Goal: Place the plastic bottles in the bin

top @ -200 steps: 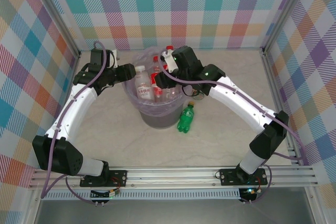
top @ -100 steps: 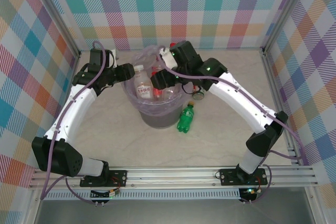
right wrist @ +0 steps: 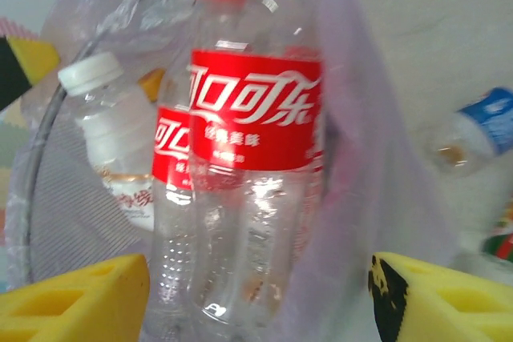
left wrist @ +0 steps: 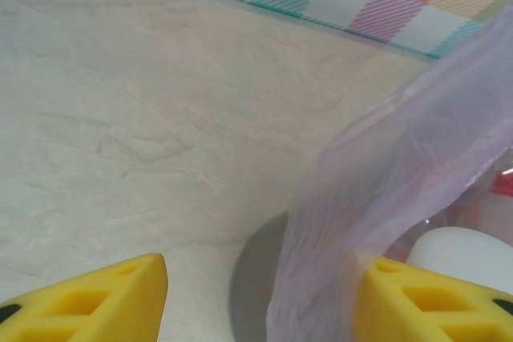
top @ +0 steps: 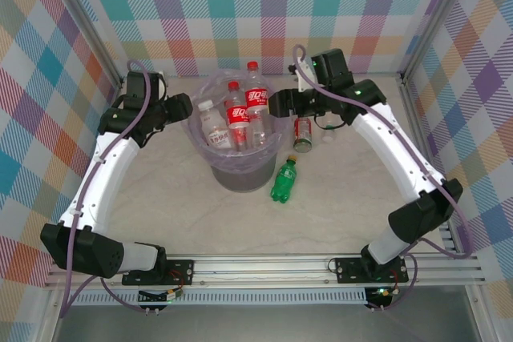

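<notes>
The bin (top: pixel 240 178), grey with a lavender bag (left wrist: pixel 385 182), stands mid-table and holds several plastic bottles: two red-labelled ones (top: pixel 256 103) (top: pixel 238 116) upright and a white-capped one (top: pixel 212 122). On the table to the bin's right are a green bottle (top: pixel 283 180) and a red drink can. A blue-labelled bottle (right wrist: pixel 481 127) lies beyond. My left gripper (top: pixel 183 108) is at the bin's left rim, open, with a fold of bag hanging between its fingers (left wrist: pixel 104 302). My right gripper (top: pixel 276 105) is open at the right rim, facing the binned bottles (right wrist: pixel 252 118).
Checked walls close off the table at the back and both sides. Open tabletop lies in front of the bin and to its left. An aluminium rail (top: pixel 264 266) with both arm bases runs along the near edge.
My right arm has drawn back from over the bin to its right side, its jaws wider, and a red-labelled bottle now stands in the bin. The left gripper has shifted slightly left.
</notes>
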`<move>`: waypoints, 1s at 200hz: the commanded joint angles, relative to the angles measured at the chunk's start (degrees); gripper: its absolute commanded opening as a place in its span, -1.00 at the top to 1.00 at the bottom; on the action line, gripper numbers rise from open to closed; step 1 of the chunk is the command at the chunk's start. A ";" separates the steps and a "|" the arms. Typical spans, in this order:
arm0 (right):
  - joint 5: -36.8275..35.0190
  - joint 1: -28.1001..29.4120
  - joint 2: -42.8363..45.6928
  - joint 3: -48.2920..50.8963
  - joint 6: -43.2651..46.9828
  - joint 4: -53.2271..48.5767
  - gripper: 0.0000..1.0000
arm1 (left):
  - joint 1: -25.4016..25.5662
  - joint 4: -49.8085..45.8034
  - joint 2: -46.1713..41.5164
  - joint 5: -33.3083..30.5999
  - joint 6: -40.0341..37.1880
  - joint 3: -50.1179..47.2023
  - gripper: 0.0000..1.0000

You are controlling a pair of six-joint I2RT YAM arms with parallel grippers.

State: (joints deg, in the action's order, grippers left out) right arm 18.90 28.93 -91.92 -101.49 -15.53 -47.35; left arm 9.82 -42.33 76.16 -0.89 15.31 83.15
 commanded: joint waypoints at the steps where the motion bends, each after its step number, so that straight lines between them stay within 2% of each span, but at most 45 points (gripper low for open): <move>1: 9.50 0.40 -3.13 1.38 -0.42 4.31 -0.45 | -1.11 -3.64 -1.85 -3.94 -0.60 1.60 -0.20; 42: 14.33 2.02 -7.30 2.59 -1.97 9.03 -0.44 | -1.47 -6.17 -4.45 -4.53 -0.82 4.03 -0.32; 88: 14.37 5.73 -11.60 1.53 -4.04 13.46 -0.44 | -2.35 -10.14 -5.66 -6.26 -3.09 9.61 -0.43; 131: 3.23 5.81 -5.56 -0.44 -0.28 7.69 -0.44 | -2.40 -5.65 -5.74 1.70 0.85 2.57 -0.43; 170: -5.63 4.93 3.01 2.50 1.41 5.18 -0.41 | -2.37 -1.31 -4.35 4.30 2.93 -2.84 -0.42; 200: -7.23 1.94 7.04 6.67 1.06 5.33 -0.41 | -2.40 0.47 -3.78 5.06 3.43 -4.80 -0.42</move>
State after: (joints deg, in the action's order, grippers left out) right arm 15.53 32.95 -87.92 -97.56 -15.42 -40.14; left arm 8.01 -45.01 72.38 1.58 17.50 79.66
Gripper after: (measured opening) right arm 0.707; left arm 0.710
